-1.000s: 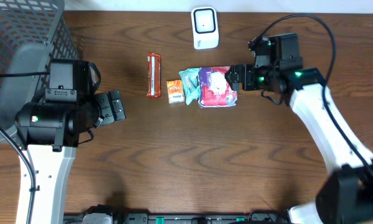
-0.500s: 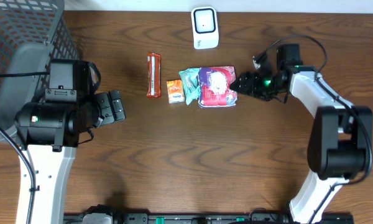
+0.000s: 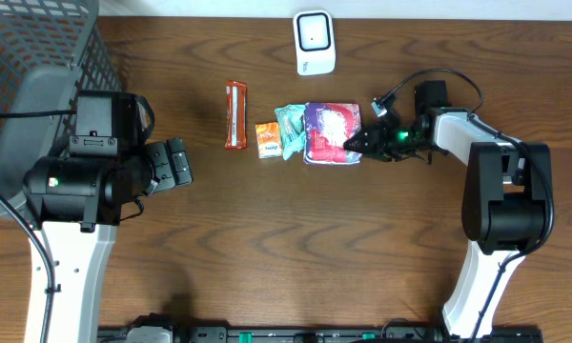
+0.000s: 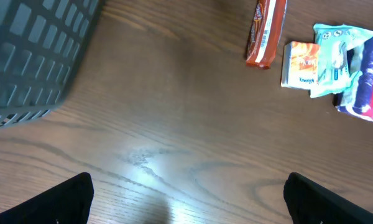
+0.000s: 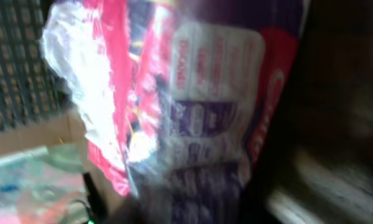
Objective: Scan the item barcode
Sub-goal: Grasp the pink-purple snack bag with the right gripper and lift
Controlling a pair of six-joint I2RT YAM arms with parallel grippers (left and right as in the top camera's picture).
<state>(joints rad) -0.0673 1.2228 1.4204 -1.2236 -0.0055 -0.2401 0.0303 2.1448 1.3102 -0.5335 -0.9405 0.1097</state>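
Observation:
A purple and red packet (image 3: 329, 131) lies in the row of items at table centre, next to a green packet (image 3: 292, 128), a small orange box (image 3: 268, 140) and a red bar (image 3: 234, 114). A white scanner (image 3: 314, 43) stands at the far edge. My right gripper (image 3: 356, 144) reaches in low from the right, and its fingers have closed on the purple packet's right edge. In the right wrist view the packet (image 5: 199, 118) fills the blurred frame. My left gripper (image 3: 179, 162) hangs open over bare wood at the left, with nothing between its fingers (image 4: 56, 202).
A grey mesh basket (image 3: 38, 57) takes up the far left corner and shows in the left wrist view (image 4: 31, 56). The right arm's cable (image 3: 429, 76) loops above the wrist.
The right arm dropped low and swung in toward the purple packet, and its fingers closed on the packet's right edge. The left arm has not moved.

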